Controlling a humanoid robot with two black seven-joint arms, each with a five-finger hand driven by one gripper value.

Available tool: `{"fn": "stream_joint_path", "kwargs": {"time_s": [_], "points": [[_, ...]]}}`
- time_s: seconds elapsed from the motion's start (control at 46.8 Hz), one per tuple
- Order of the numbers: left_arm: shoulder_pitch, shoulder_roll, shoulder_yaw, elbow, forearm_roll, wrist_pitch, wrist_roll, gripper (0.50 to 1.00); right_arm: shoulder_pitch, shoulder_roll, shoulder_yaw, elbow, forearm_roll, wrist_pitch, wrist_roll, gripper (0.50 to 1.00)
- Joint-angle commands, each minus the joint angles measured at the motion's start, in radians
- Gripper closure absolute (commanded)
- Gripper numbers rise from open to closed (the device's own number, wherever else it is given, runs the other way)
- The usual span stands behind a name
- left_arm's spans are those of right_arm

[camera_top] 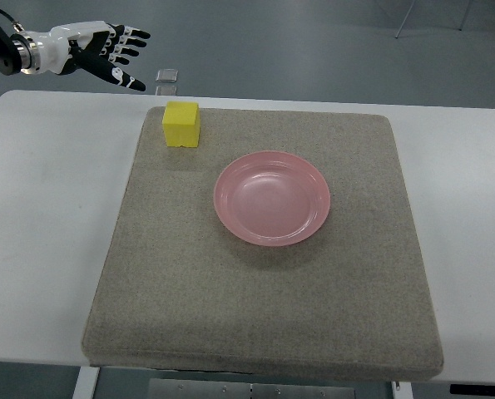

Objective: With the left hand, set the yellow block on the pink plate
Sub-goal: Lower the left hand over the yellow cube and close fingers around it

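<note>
A yellow block (181, 125) sits on the grey felt mat (180, 274) near its far left corner. A pink plate (272, 198) lies empty on the mat, to the right of the block and nearer me. My left hand (114, 51) comes in from the upper left, white with black fingers. It hovers above the table's far left edge, up and left of the block, fingers spread and holding nothing. The right arm does not show.
The mat lies on a white table (39, 208). A small clear square object (167, 80) sits beyond the table's far edge, just behind the block. Grey floor and chair legs (413, 21) show at the back.
</note>
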Motion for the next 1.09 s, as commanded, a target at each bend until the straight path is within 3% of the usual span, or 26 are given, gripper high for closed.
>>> {"fn": "stream_joint_path", "kwargs": {"time_s": [0.0, 0.15, 0.214, 0.599, 1.07], "points": [[-0.024, -0.006, 0.087, -0.021, 0.005, 0.0, -0.034, 0.512, 0.0, 0.0, 0.0, 0.0, 0.0, 0.0, 0.0, 0.576], [-0.064, -0.016, 0.282, -0.06, 0.005, 0.002, -0.112, 0.512, 0.0, 0.0, 0.0, 0.0, 0.0, 0.0, -0.002, 0.576], [-0.07, -0.033, 0.343, -0.066, 0.006, 0.059, -0.131, 0.512, 0.0, 0.0, 0.0, 0.0, 0.0, 0.0, 0.0, 0.576], [-0.081, -0.13, 0.549, 0.011, 0.011, 0.246, -0.134, 0.508, -0.002, 0.0, 0.0, 0.0, 0.0, 0.0, 0.0, 0.576], [-0.08, -0.22, 0.607, 0.101, 0.011, 0.269, -0.132, 0.508, 0.0, 0.0, 0.0, 0.0, 0.0, 0.0, 0.0, 0.576]]}}
